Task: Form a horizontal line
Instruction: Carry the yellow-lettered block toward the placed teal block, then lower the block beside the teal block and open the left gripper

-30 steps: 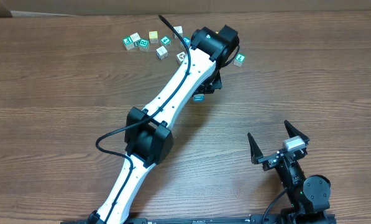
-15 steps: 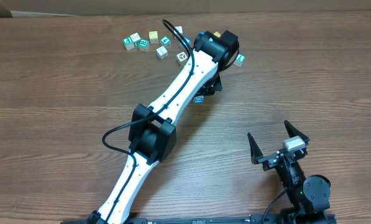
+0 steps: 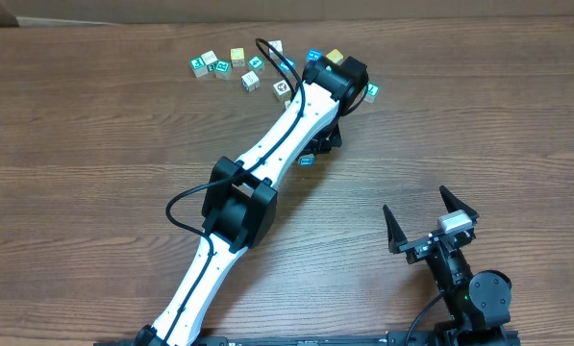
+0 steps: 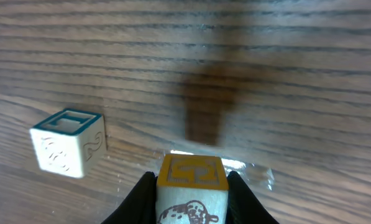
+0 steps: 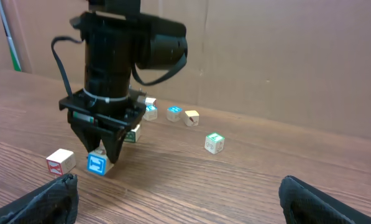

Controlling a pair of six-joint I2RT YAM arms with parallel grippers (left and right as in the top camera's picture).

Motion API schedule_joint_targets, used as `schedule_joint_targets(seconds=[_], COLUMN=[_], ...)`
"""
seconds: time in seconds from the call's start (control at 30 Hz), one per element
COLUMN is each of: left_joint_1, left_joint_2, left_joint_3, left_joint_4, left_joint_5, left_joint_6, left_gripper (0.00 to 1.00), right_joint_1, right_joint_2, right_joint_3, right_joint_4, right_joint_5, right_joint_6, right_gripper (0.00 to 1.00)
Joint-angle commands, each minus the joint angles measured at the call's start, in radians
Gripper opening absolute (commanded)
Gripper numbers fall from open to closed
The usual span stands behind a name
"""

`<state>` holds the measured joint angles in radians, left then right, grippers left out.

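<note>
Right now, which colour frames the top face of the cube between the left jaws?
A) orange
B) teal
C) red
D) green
A: in the left wrist view the held cube between the left jaws has an orange-framed top; the teal-topped cube sits apart.

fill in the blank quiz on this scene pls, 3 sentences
1. The left pincer is shut on the held cube, whose top face is framed in ____.
2. In the left wrist view, the teal-topped cube lies on the table to the ____ of the held cube.
3. The right pincer is ____ and holds nothing.

Missing words: orange; left; open
</note>
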<state>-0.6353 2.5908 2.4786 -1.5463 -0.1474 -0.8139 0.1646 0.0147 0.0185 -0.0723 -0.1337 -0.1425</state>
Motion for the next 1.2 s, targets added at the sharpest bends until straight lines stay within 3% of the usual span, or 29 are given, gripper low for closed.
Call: schedule_joint_targets(seconds=[0.0, 0.4, 0.6, 0.9, 1.03, 1.17], left_joint_1=[-0.005, 0.017, 0.020, 0.020, 0.024, 0.025], left_joint_2=[0.010, 0.010, 0.010, 0.023, 0.023, 0.023], left_joint_3=[-0.037, -0.037, -0.037, -0.038, -0.038, -0.037], left_joint_4=[0.018, 0.018, 0.020, 0.014, 0.008, 0.007], left_joint_5=[-0.018, -0.020, -0.020, -0.020, -0.019, -0.019], left_joint_6=[-0.024, -0.020, -0.019, -0.016, -0.014, 0.006], left_gripper=[0.04, 0.04, 0.11, 0.12, 0.32, 0.37], right_joint_1=[0.005, 0.005, 0.005, 0.005, 0.005, 0.005], right_joint_2=[-0.012, -0.012, -0.012, -0.012, -0.012, -0.012], right_joint_3=[-0.011, -0.011, -0.011, -0.011, -0.011, -0.011], right_joint_4=[0.003, 0.003, 0.003, 0.003, 0.003, 0.003], right_joint_5=[-0.002, -0.002, -0.002, -0.002, -0.003, -0.002], right_joint_6=[0.000, 0.000, 0.000, 0.000, 0.000, 0.000], right_gripper=[1.00, 1.00, 1.00, 1.00, 1.00, 1.00])
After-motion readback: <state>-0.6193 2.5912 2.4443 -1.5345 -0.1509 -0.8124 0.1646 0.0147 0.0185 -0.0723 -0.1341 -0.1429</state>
